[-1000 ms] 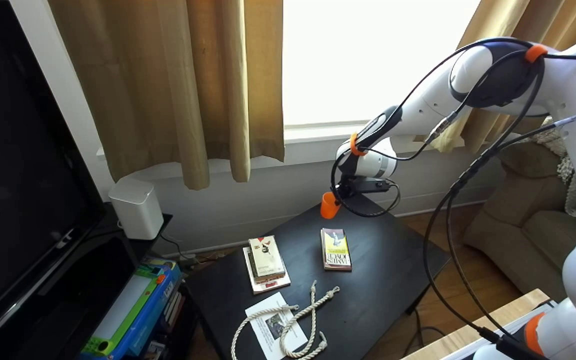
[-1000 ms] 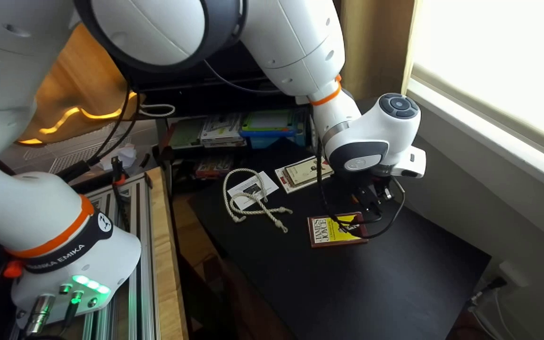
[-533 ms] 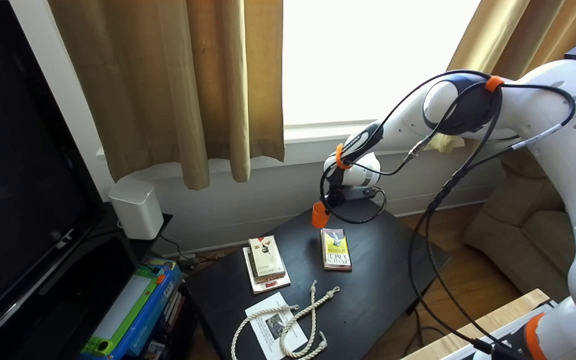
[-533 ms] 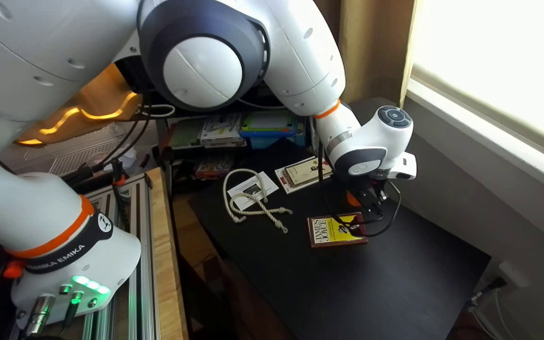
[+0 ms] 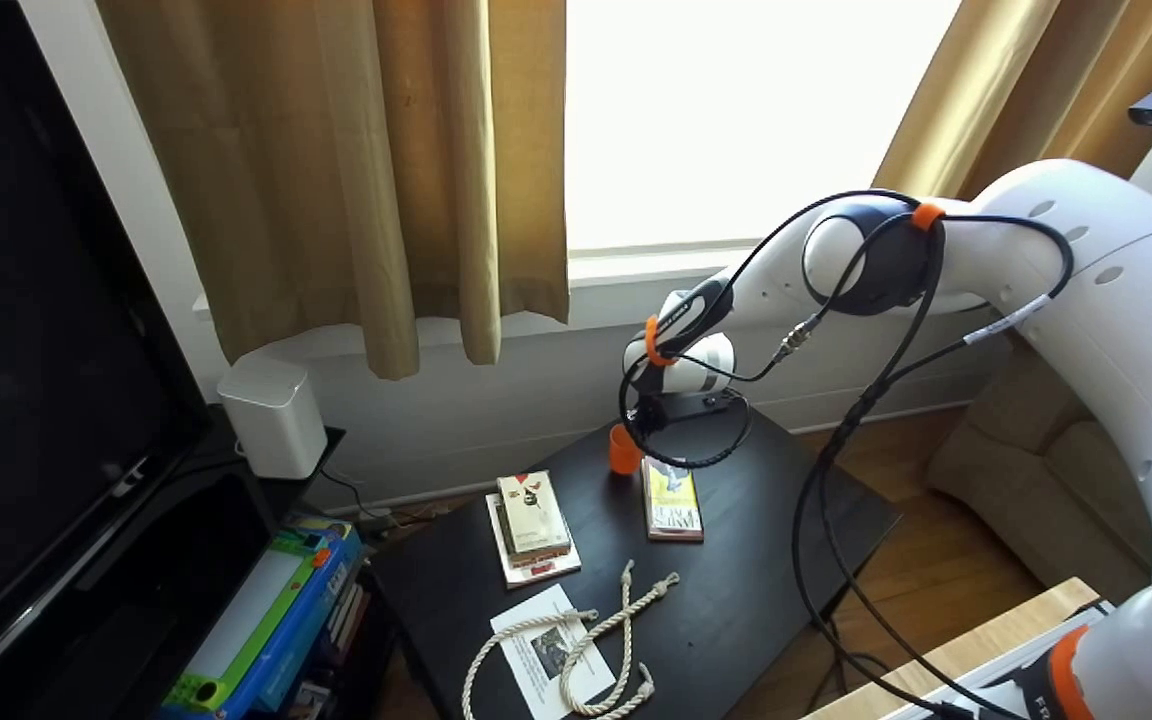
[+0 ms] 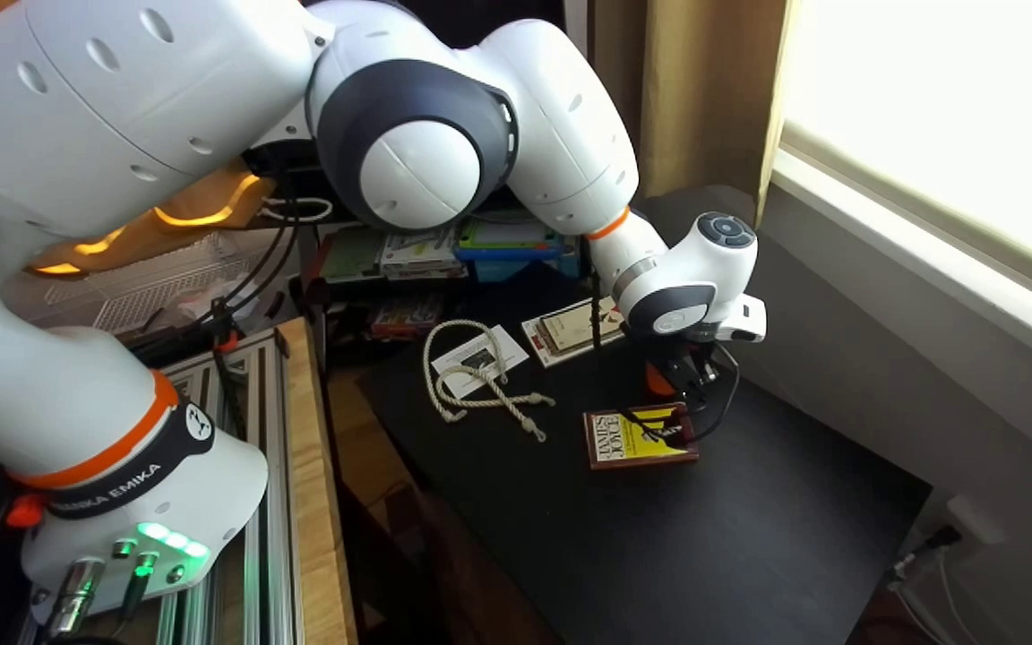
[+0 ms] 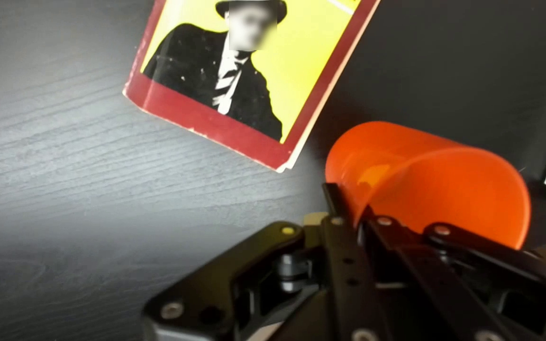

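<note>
Black table [image 5: 736, 580] by a bright window [image 5: 736, 120], and my gripper [image 7: 352, 208] is pinched onto the wall of an orange cup [image 7: 434, 189] just beside a James Joyce paperback [image 5: 674, 505]; can't tell if the base touches down. My wrist view looks right inside it, while an exterior view only catches a patch of the cup [image 6: 657, 382] behind the gripper. Further out I've got rope [image 5: 626, 630] across a printed sheet [image 5: 526, 660], stacked books [image 5: 536, 525] and tan curtains [image 5: 336, 180].
</note>
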{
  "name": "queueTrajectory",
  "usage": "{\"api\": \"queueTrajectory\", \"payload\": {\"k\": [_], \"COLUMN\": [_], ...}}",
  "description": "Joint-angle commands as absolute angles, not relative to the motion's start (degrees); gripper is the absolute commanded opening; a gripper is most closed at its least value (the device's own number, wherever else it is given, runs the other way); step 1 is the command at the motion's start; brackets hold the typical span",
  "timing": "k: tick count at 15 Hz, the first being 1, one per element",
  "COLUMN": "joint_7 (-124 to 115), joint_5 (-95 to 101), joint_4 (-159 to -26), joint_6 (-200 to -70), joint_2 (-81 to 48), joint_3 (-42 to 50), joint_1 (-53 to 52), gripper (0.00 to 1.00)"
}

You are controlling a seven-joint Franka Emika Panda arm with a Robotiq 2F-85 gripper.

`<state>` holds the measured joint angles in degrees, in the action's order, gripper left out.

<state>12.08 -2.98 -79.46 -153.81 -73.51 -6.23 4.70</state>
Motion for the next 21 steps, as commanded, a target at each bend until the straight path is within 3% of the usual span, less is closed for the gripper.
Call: {"api": "queueTrajectory", "payload": {"k": [1, 8, 9, 11, 19, 21], "joint_7": [9.2, 8.8, 8.9, 8.7, 8.9, 8.8], "joint_5": [-2.1, -2.1, -1.9, -1.8, -1.0, -0.5], "joint_4": [-75.3, -74.1, -74.0, -74.0, -77.9, -78.7], "joint_6": [-149.2, -146.3, -146.3, -146.3, -148.6, -148.8], "joint_2": [-76.4, -77.5, -77.6, -77.6, -72.5, -70.6], "joint_3": [-4.7, -4.5, -4.3, -4.1, -2.1, -1.4], "joint_1": [2.8, 1.6, 1.4, 1.2, -0.1, -0.9], "gripper": [0.01, 0.01, 0.29, 0.36, 0.96, 1.00]}}
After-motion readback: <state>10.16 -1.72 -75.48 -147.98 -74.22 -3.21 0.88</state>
